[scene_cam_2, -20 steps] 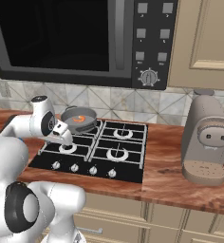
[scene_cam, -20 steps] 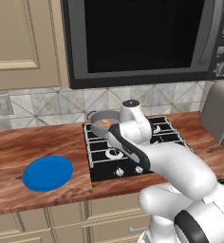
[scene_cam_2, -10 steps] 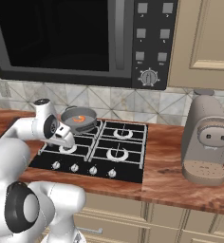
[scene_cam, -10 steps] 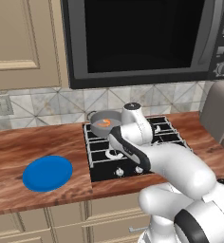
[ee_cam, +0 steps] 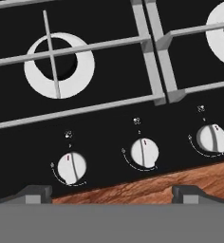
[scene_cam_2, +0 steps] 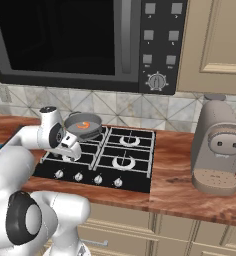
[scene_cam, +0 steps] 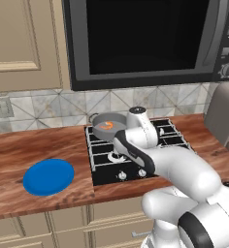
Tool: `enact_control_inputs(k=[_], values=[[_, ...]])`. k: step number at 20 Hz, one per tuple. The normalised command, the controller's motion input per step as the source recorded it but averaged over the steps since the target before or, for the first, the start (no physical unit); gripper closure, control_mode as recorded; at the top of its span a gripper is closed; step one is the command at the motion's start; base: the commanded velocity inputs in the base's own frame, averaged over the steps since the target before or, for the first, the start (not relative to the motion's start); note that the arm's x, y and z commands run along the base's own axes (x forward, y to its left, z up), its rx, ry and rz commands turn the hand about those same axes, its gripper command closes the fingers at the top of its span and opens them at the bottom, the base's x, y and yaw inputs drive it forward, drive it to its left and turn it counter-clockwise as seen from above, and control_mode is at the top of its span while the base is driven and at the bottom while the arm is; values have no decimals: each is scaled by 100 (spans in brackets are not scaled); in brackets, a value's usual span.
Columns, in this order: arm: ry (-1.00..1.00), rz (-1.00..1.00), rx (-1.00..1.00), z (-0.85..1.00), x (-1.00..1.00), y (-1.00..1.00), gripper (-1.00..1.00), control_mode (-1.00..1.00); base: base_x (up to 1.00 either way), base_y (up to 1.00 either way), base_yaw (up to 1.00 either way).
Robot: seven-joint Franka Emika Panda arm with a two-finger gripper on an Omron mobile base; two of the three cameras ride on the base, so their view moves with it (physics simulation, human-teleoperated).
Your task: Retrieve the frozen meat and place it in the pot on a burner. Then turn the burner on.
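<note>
Nearest you, the hand view shows the gripper with its dark fingertips spread wide and empty above three small silver knobs. Farther back, your base views add the small curved orange frozen meat lying in the shallow grey metal pot on the rear left burner.

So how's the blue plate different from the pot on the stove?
The blue plate is flat, bright blue and bare, lying on the wooden counter left of the cooktop. The pot is grey metal with raised walls, sits on the back left burner and holds the orange frozen meat. The plate looks wider than the pot. Both are round and upright.
</note>
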Motion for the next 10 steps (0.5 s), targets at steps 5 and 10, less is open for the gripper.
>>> enact_control_inputs(k=[5, 10], values=[[1, 0, 0, -6, 0, -4, -100, -100, 0, 0, 0], [0, 0, 0, -6, 3, -9, -100, -100, 0, 0, 0]])
